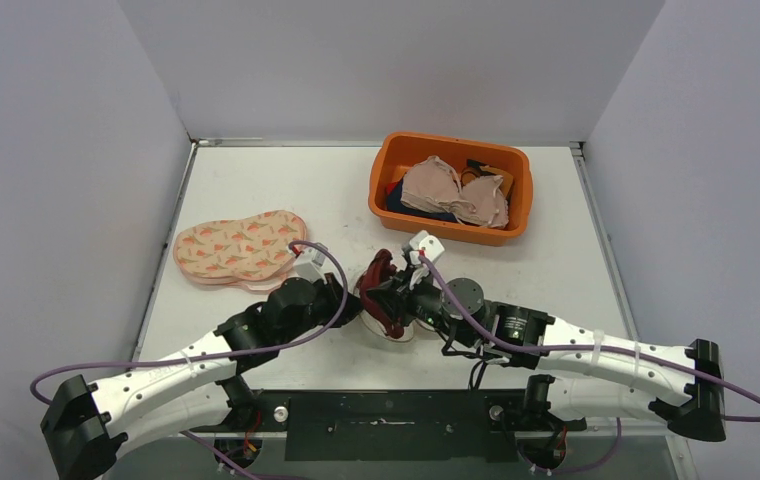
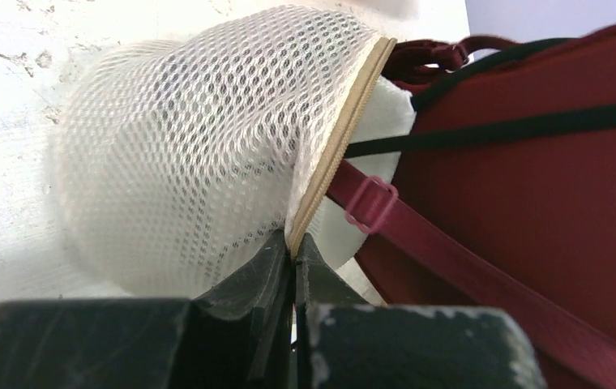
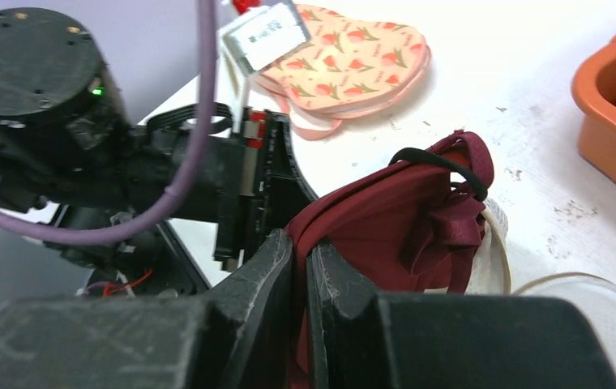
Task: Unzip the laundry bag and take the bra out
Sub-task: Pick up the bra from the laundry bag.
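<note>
Left gripper (image 2: 293, 247) — pinches laundry bag (image 2: 183, 154) edge | right gripper (image 3: 301, 243) — clamps bra (image 3: 378, 227)

Clock centre: the laundry bag (image 2: 191, 146), 12 pointing away from the arm bases.
Centre: left gripper (image 2: 295, 251) pinches the bag's zipper edge, right gripper (image 3: 301, 243) pinches the bra (image 3: 386, 219); tightly packed, no passage between them.
12 o'clock: short bare table (image 1: 286, 180), then the orange bin's left end.
1 o'clock: orange bin (image 1: 444, 228) heaped with garments (image 1: 456, 190), blocking.
10 o'clock: flat printed pads (image 1: 239, 247), low obstacle.
3 o'clock: right gripper and arm.
8 o'clock: left arm (image 1: 166, 375).
4 o'clock: right arm (image 1: 606, 360).
Overhead: purple cable (image 3: 205, 65) loops above the left wrist.
</note>
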### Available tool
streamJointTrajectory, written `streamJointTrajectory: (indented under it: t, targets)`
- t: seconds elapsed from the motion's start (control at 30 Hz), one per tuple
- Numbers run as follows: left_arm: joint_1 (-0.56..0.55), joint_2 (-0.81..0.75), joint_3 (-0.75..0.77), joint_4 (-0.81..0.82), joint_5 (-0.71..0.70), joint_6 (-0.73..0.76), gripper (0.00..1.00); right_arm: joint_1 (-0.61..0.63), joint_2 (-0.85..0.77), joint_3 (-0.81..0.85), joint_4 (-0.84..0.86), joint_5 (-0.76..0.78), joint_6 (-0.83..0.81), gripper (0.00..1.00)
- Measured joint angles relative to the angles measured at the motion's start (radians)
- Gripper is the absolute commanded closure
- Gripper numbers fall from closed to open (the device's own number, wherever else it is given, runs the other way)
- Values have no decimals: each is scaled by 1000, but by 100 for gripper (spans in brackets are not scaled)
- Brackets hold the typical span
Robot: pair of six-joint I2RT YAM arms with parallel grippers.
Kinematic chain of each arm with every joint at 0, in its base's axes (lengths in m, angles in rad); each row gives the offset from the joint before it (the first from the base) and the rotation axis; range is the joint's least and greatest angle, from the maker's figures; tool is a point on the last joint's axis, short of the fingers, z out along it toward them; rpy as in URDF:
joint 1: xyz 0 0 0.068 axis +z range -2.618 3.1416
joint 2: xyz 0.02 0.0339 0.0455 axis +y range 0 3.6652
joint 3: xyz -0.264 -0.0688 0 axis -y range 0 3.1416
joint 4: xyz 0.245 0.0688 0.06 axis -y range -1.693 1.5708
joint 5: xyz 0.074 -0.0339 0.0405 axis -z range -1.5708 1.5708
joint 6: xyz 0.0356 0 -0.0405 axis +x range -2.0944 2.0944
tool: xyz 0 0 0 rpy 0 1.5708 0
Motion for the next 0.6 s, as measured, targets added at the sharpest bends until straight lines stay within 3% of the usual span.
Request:
streamJointTrajectory:
  t: [0.23, 0.6]
  targets:
    - [-3, 9, 0, -1, -14, -1, 100, 0, 21, 83, -140, -80, -35, 95]
    - [-3, 13, 0, -24, -54, -8, 100, -7, 12, 112, -290, -24, -69, 95]
